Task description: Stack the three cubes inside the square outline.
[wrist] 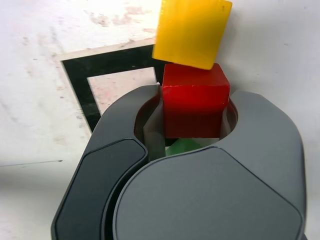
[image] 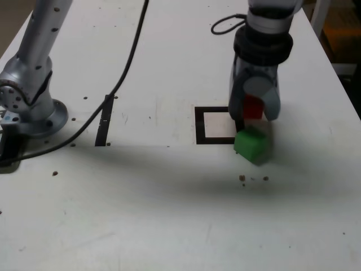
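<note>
Nearest the camera in the wrist view: gripper (wrist: 196, 111), pointing down toward the table (image: 141, 209), clenched on opposite sides of the red cube (wrist: 196, 102). Beside and partly behind the gripper in the exterior view: square outline (image: 200, 127). Between the jaws: red cube, sides aligned with them. At the outline's lower right corner in the exterior view: green cube (image: 251, 144), turned askew to the border. Beyond the jaws in the wrist view: yellow cube (wrist: 191, 32), slightly tilted relative to the red; contact between these two not discernible.

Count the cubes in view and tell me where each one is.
3. The red cube is held in the end effector; the green cube lies near the outline's corner, below the red one; the yellow cube shows only in the wrist view, beside the red.
</note>
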You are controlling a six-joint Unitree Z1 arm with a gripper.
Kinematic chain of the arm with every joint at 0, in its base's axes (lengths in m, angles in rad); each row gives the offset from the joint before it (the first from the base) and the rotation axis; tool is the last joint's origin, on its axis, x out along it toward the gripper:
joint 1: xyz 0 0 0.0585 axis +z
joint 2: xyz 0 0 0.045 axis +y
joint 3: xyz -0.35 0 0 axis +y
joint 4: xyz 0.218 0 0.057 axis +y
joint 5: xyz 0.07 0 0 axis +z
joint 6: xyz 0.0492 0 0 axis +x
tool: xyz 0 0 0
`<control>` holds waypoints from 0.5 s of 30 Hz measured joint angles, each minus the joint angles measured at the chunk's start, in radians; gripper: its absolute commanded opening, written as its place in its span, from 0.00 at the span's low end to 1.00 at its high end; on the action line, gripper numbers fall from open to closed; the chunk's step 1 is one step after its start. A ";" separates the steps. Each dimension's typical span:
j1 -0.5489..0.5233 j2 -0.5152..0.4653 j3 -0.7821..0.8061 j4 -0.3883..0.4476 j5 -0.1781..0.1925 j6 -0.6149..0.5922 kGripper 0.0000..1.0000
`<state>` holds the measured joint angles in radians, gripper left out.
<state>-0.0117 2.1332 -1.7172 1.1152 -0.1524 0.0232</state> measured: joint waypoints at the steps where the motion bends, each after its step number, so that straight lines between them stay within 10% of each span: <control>1: 0.000 -0.015 0.004 0.016 0.008 -0.007 0.24; 15: 0.001 -0.139 0.143 0.218 0.041 -0.089 0.25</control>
<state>-0.0107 1.9940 -1.5746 1.3330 -0.1111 -0.0655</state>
